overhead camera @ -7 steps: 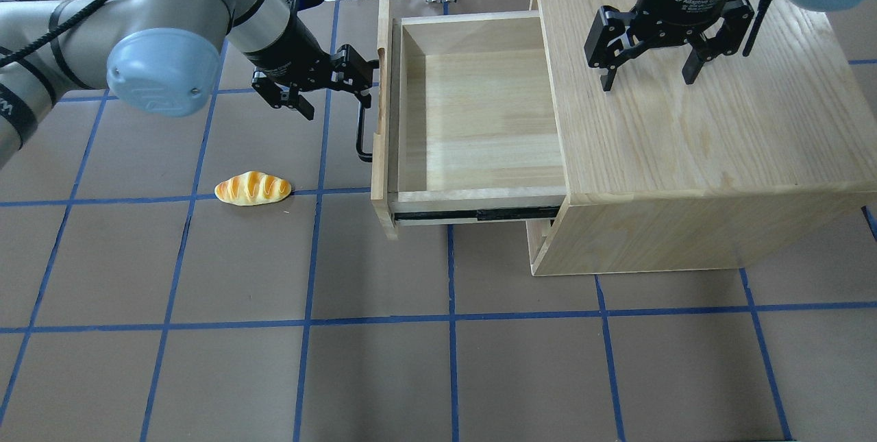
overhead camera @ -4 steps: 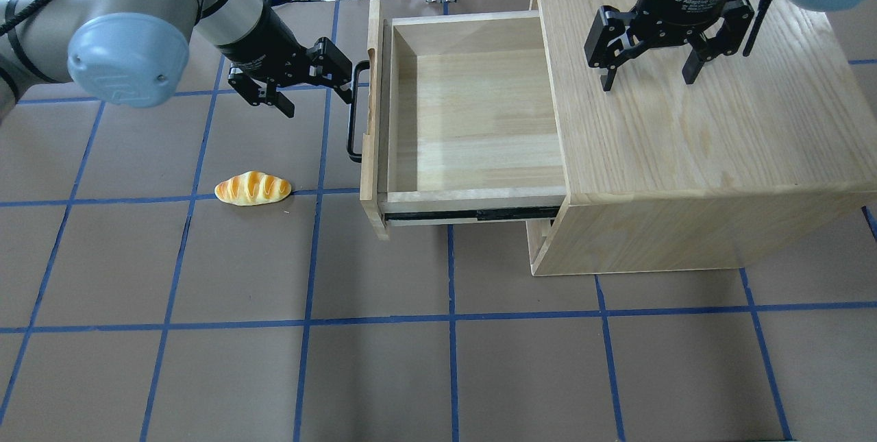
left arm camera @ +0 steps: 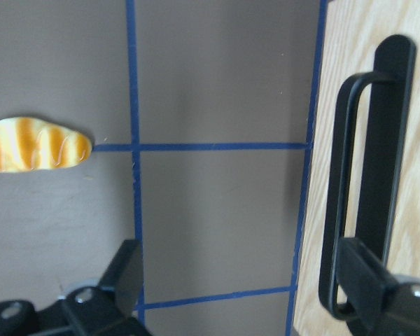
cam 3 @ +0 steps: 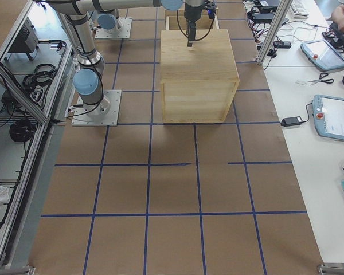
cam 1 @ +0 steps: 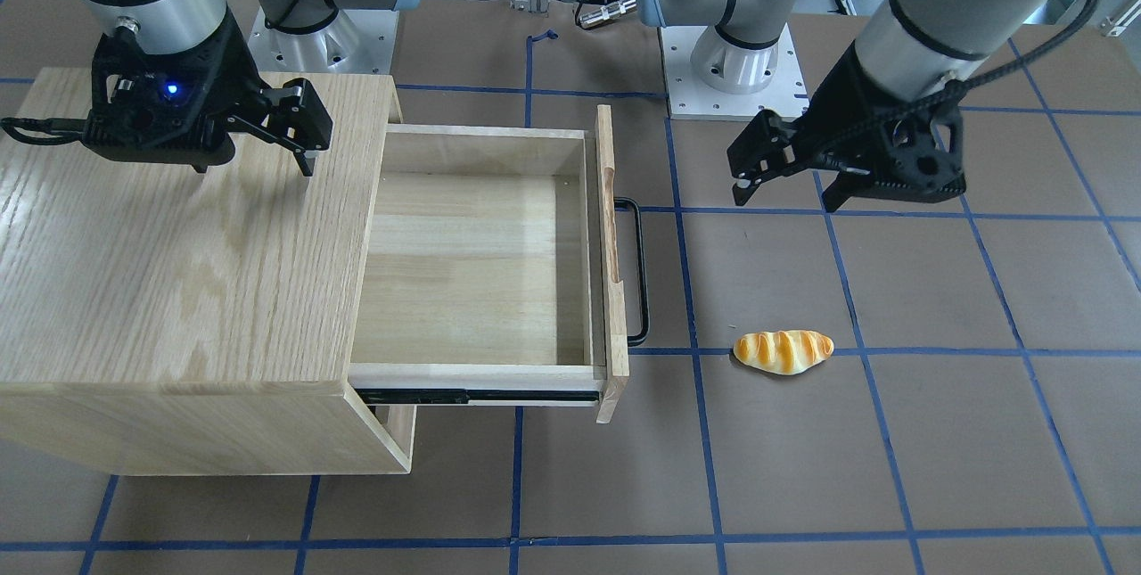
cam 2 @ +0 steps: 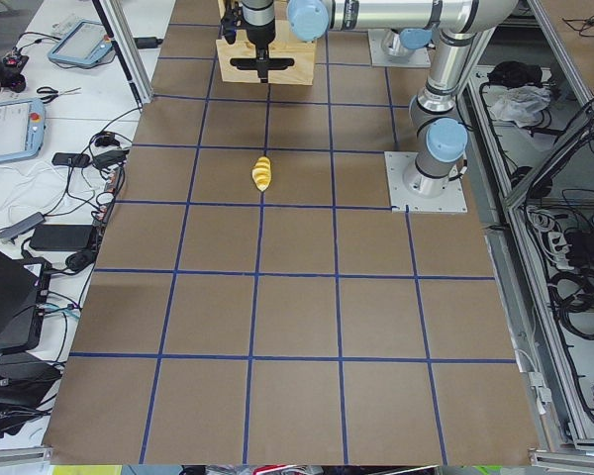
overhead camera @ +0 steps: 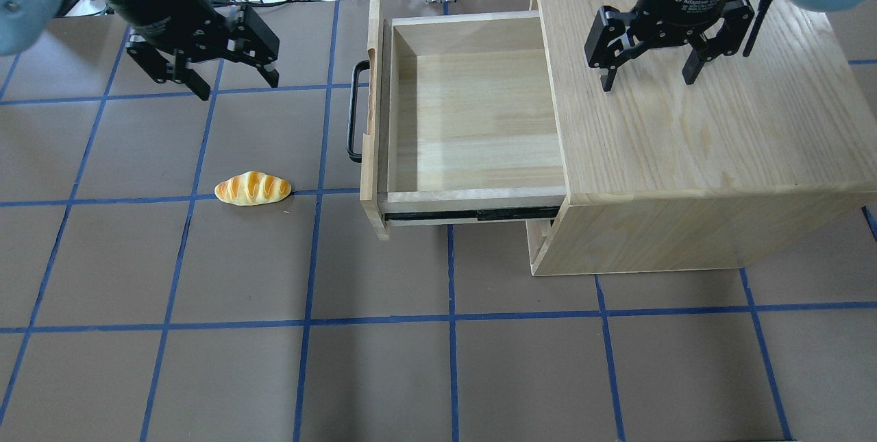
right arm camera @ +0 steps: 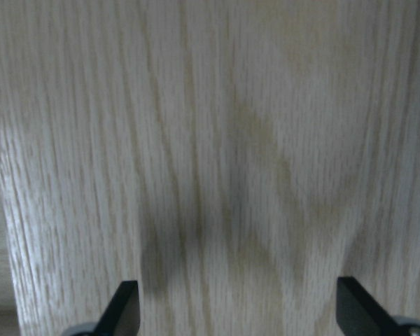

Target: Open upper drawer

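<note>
Basically done: the upper drawer [overhead camera: 473, 120] stands pulled far out of the cabinet [overhead camera: 685, 154], between both arms. The left end effector [overhead camera: 238, 88] is spread and holds nothing, near the bar handle [overhead camera: 353, 113] but apart from it. The right end effector [overhead camera: 648, 82] is spread over the cabinet top. Little seems left, I judge. Count: one drawer out, one handle, one cabinet, and one bread roll [overhead camera: 253, 189] on the desk [overhead camera: 411, 360].
</note>
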You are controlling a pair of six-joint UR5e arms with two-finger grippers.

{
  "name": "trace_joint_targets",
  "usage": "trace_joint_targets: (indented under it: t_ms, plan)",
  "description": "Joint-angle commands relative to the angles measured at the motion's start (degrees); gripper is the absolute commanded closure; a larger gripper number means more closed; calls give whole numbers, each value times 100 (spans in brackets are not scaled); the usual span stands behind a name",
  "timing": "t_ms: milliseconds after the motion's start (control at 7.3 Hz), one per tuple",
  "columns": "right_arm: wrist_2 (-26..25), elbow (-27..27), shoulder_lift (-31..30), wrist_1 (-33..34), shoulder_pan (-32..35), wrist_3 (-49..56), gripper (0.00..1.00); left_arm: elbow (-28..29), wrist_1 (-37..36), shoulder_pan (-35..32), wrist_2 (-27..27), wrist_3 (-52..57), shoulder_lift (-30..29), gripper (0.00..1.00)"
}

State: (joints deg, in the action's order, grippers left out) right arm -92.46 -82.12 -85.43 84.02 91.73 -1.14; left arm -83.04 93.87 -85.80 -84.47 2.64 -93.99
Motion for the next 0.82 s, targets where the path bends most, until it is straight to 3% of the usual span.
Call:
trace_joint_targets:
  t_ms: [0, 685]
  plan:
    - [0, 3, 0, 0, 2, -1, 0, 121, 290, -129, -535, 61, 450, 0]
    - [0, 3, 0, 0, 2, 8, 0, 148, -44, -350, -764, 79, 461, 0]
